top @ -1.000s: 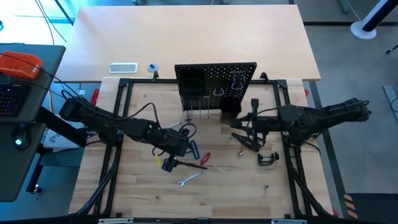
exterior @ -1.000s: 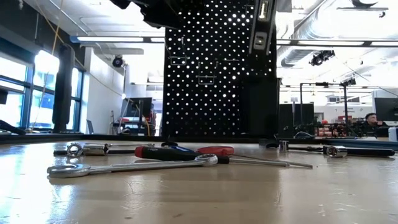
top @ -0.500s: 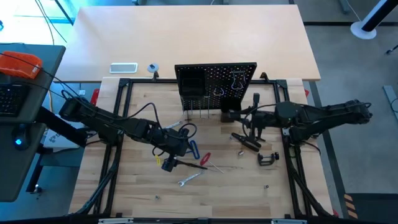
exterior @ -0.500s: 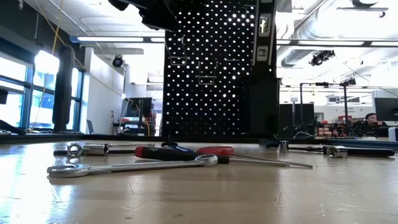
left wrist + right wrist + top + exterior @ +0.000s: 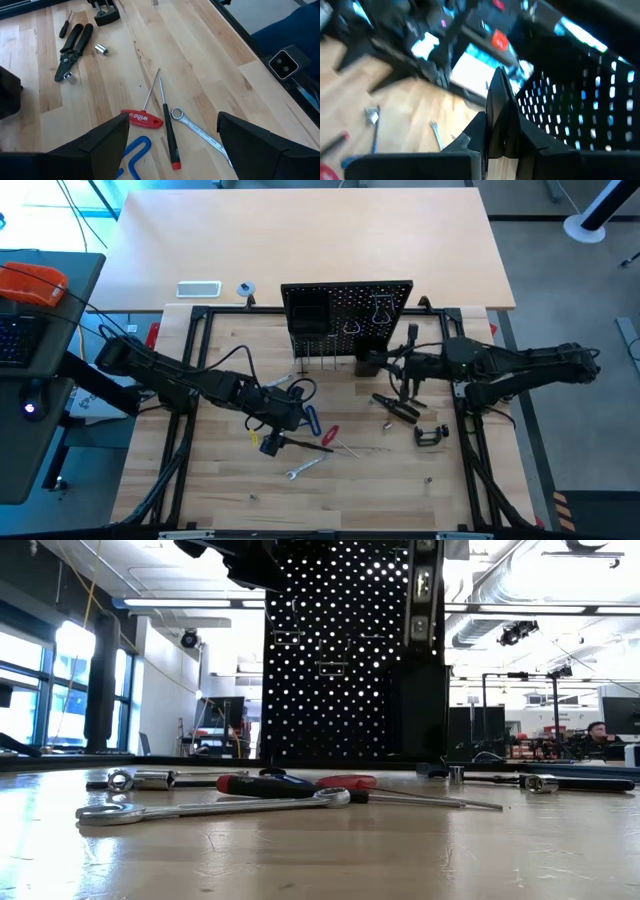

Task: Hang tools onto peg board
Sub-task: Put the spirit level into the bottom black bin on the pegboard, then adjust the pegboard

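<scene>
Peg board (image 5: 347, 322) stands upright at the table's (image 5: 350, 490) far edge. Pliers (image 5: 397, 406), C-clamp (image 5: 430, 435), red-handled screwdriver (image 5: 328, 433) and wrench (image 5: 304, 468) lie loose before it. Right gripper (image 5: 410, 340), jaws clamped on a slim dark tool, has moved closer to the board. Left gripper (image 5: 292, 412) hovers with jaws wide, empty.

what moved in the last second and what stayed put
The right claw, shut on a slim dark tool, has moved from above the pliers toward the peg board. The left claw stayed open over the red-handled tools. The wrench and clamp lie where they were.
</scene>
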Controlling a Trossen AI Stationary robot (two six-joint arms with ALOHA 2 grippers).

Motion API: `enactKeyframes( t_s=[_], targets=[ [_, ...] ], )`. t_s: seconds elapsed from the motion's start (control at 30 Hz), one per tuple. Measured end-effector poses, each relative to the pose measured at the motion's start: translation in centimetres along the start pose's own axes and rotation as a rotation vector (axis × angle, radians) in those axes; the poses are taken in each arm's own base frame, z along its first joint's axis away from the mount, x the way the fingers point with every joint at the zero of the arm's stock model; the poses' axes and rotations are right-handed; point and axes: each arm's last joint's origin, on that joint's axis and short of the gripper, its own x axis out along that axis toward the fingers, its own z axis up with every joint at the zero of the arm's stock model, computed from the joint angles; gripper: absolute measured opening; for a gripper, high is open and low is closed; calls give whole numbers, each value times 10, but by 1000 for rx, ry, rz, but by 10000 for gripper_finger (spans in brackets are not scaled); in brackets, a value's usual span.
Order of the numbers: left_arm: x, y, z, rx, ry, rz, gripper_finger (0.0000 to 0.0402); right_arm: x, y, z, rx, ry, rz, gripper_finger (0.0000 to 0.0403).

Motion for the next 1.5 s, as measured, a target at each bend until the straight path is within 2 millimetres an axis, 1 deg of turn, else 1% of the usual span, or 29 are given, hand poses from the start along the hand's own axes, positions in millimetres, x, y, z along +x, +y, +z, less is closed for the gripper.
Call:
enactKeyframes(
  t_s=[0.17,0.37,0.5,0.7,0.87,0.93,1.07,1.17,1.33,1.5],
  targets=[
    [0,1,0,3,1,1,294,3,-10,-11,54,38,24,45],
    [0,1,0,3,0,7,294,8,-21,-22,71,64,28,45],
    [0,1,0,2,0,9,294,16,-24,-30,88,85,54,45],
    [0,1,0,-3,2,9,294,28,-25,-44,103,166,65,45],
    [0,1,-1,-3,15,7,294,30,-28,-48,125,187,52,46],
    [0,1,-1,-4,15,7,294,29,-30,-49,146,193,37,64],
    [0,1,-1,-4,15,7,294,29,-32,-50,166,219,-11,139],
    [0,1,-1,-4,15,7,294,29,-32,-50,179,220,-14,173],
    [0,1,-3,1,36,28,294,26,-30,-48,207,221,-4,180],
    [0,4,-7,18,80,83,294,12,-24,-35,206,164,24,175]
  ],
)
